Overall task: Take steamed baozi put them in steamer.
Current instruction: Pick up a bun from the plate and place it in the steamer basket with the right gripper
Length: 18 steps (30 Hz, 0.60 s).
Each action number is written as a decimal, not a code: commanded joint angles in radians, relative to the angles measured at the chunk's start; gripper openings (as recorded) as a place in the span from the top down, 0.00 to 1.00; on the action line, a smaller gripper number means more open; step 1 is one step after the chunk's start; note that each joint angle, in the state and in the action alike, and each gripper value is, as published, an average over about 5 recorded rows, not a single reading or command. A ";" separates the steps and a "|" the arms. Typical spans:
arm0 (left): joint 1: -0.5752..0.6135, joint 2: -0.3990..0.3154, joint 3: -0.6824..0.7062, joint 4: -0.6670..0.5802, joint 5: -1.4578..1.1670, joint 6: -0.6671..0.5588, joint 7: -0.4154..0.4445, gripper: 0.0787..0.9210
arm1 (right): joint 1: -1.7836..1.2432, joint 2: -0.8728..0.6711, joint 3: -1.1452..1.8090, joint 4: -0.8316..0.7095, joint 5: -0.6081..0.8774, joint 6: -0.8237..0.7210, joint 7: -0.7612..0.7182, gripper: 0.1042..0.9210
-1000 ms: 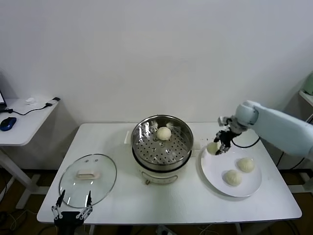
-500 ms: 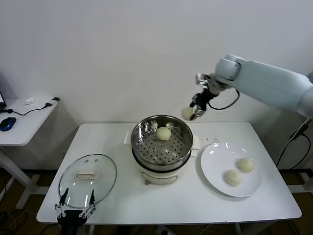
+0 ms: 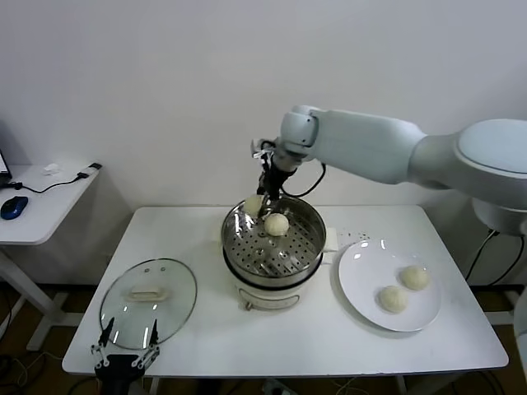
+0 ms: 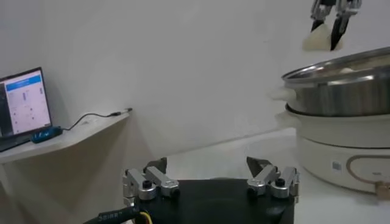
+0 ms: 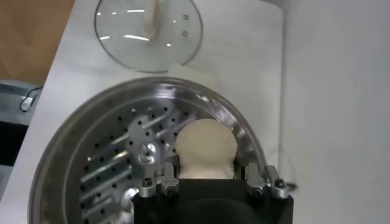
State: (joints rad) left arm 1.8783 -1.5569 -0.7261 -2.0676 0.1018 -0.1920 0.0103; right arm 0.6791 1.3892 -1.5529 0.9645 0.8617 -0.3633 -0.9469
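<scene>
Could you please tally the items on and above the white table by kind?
Steamed baozi: 4 (in steamer, in right pincer, on plate)
Steamer: 1
Plate: 1
Glass lid: 1
Total: 7

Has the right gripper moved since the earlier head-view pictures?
Yes. The right gripper, shut on a baozi, has left the white plate, swung toward the robot's left, and now hangs over the steamer's far rim.

Cream-white baozi (image 3: 277, 224), shiny silver perforated steamer (image 3: 309, 216), white plate (image 3: 358, 280), white table (image 3: 329, 337)
</scene>
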 commanded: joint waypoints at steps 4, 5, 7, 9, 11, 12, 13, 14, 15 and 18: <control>0.001 0.002 -0.004 0.013 -0.008 -0.006 -0.001 0.12 | -0.096 0.077 -0.047 -0.020 0.014 -0.022 0.044 0.41; 0.002 0.003 -0.005 0.014 -0.010 -0.006 -0.001 0.12 | -0.102 0.077 -0.049 -0.023 0.010 -0.022 0.044 0.41; 0.003 0.005 -0.007 0.017 -0.015 -0.007 -0.002 0.12 | -0.112 0.075 -0.054 -0.027 0.005 -0.021 0.047 0.41; 0.002 0.006 -0.008 0.019 -0.017 -0.008 -0.002 0.12 | -0.120 0.075 -0.055 -0.026 0.006 -0.022 0.051 0.41; 0.001 0.006 -0.008 0.020 -0.017 -0.007 -0.002 0.12 | -0.124 0.074 -0.055 -0.024 0.007 -0.023 0.053 0.41; 0.000 0.006 -0.008 0.020 -0.017 -0.007 -0.002 0.12 | -0.125 0.075 -0.055 -0.025 0.007 -0.024 0.055 0.41; -0.001 0.006 -0.008 0.020 -0.016 -0.006 -0.001 0.12 | -0.126 0.075 -0.055 -0.026 0.007 -0.024 0.056 0.41; -0.001 0.006 -0.007 0.020 -0.016 -0.006 -0.001 0.12 | -0.127 0.076 -0.055 -0.027 0.007 -0.024 0.057 0.41; -0.002 0.005 -0.007 0.020 -0.016 -0.006 -0.001 0.12 | -0.127 0.077 -0.055 -0.029 0.006 -0.026 0.060 0.40; -0.004 0.005 -0.005 0.020 -0.014 -0.005 -0.001 0.12 | -0.130 0.078 -0.051 -0.030 0.005 -0.031 0.068 0.35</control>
State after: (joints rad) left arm 1.8749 -1.5517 -0.7330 -2.0488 0.0876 -0.1986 0.0091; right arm 0.5735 1.4510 -1.5971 0.9392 0.8675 -0.3884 -0.8927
